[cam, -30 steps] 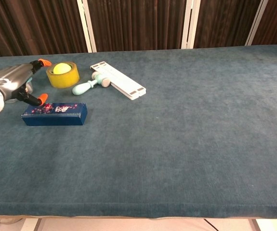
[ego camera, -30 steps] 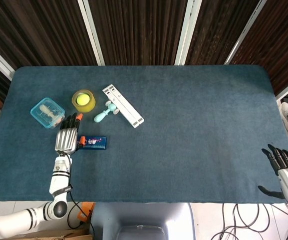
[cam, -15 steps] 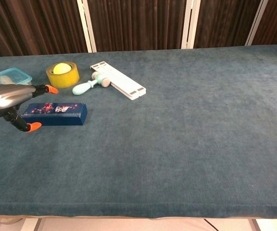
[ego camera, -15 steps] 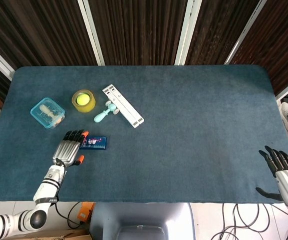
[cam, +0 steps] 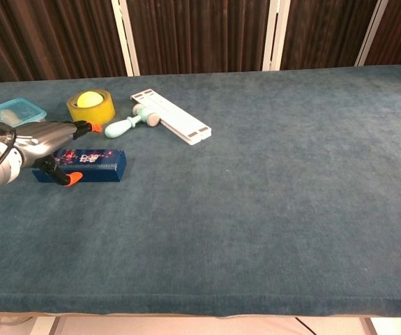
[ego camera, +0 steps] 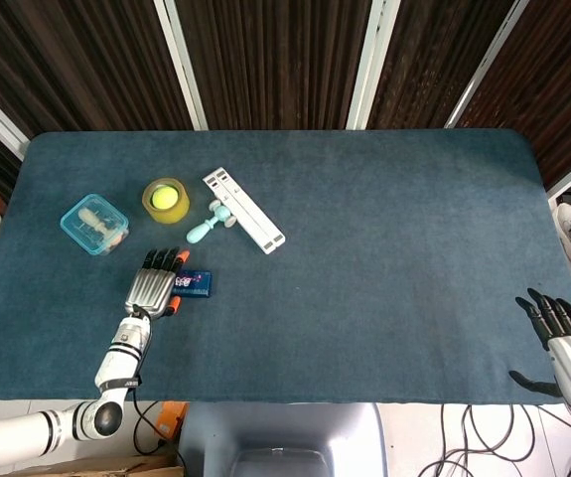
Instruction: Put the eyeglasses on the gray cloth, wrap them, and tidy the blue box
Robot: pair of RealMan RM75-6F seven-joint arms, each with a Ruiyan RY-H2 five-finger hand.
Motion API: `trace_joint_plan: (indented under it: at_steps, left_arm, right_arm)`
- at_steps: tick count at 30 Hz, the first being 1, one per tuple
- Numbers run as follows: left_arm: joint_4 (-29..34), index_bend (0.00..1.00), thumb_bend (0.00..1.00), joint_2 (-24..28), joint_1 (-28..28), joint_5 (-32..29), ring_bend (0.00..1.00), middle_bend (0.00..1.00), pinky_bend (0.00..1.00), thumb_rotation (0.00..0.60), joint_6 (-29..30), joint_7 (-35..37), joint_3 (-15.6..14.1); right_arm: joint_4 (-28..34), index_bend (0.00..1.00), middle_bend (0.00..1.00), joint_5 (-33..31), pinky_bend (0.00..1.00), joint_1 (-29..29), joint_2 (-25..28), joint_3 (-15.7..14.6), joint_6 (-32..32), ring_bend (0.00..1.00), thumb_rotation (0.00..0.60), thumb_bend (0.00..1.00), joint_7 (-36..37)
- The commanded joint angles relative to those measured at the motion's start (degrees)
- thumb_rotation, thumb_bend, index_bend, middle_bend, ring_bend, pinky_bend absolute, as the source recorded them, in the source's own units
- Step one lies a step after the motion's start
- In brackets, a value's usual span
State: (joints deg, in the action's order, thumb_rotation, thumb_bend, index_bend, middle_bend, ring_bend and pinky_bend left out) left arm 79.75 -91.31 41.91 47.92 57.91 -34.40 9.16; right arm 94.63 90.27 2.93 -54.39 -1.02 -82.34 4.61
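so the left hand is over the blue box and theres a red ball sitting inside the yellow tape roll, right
Not quite. The ball inside the yellow tape roll is yellow-green, not red, as the head view shows. The rest holds: the left hand is over the left end of the blue box.

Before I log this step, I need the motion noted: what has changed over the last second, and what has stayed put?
The left hand pulled back from near the clear tub toward the table's near edge, then came forward and right over the left end of the blue box. It holds nothing, fingers apart. The right hand barely shifted at the table's near right corner. The box, tub, tape roll and white strip stayed put.
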Motion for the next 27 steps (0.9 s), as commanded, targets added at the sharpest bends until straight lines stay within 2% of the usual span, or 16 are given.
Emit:
trace_joint_plan:
  at_steps: [1,9,13,15,18,19,22,27]
  left_arm:
    - [-0.7,0.2,0.4,-0.3,0.5,-1.0,0.0,0.0,0.04,0.6,-0.8,-0.4,0.2]
    - [-1.9,0.4,0.41,-0.9,0.5,-1.2,0.0,0.0,0.05,0.6,-0.7,1.1,0.7]
    - [-2.0,0.41,0.41,-0.9,0.4,-1.1,0.0,0.0,0.05,0.6,-0.6,1.3,0.7]
    - [-1.6,0.35,0.41,-0.6,0.5,-1.4,0.0,0.0,0.05,0.6,-0.9,0.9,0.5]
    - [-0.5,0.06,0.4,0.2,0.4,-1.1,0.0,0.0,0.05,0.6,-0.8,0.8,0.3]
    - [0.0,0.01,0.39,0.4,0.3,-0.7,0.0,0.0,0.05,0.6,-0.5,1.0,0.3]
    - [2.2,0.0,0.38,1.8,-0.6,1.3,0.0,0.0,0.05,0.6,1.1,2.0,-0.1]
    - [8.8,0.0,0.37,7.0,-4.7,8.6,0.0,0.0,0.05,0.6,8.2,4.2,-2.6]
  right_arm:
    - [0.0,0.0,0.0,-0.2,0.0,0.1,-0.1,0.1,0.2,0.0,0.6,0.25,-0.1]
    - [0.0,0.0,0.0,-0.5,0.0,0.3,-0.2,0.1,0.7,0.0,0.6,0.25,-0.6]
    - [0.1,0.0,0.0,-0.6,0.0,0.3,-0.2,0.1,0.7,0.0,0.6,0.25,-0.7]
    - [0.1,0.0,0.0,-0.6,0.0,0.3,-0.2,0.1,0.7,0.0,0.6,0.25,-0.6]
    - [0.1,0.0,0.0,-0.5,0.0,0.3,-0.2,0.1,0.7,0.0,0.6,0.25,-0.6]
    - [0.1,0.0,0.0,-0.5,0.0,0.3,-0.2,0.1,0.7,0.0,0.6,0.25,-0.6]
    - [0.1,0.0,0.0,-0.4,0.0,0.3,-0.2,0.1,0.6,0.0,0.6,0.25,-0.6]
    - [0.1,0.0,0.0,-0.1,0.0,0.4,-0.3,-0.1,0.8,0.0,0.6,0.25,-0.7]
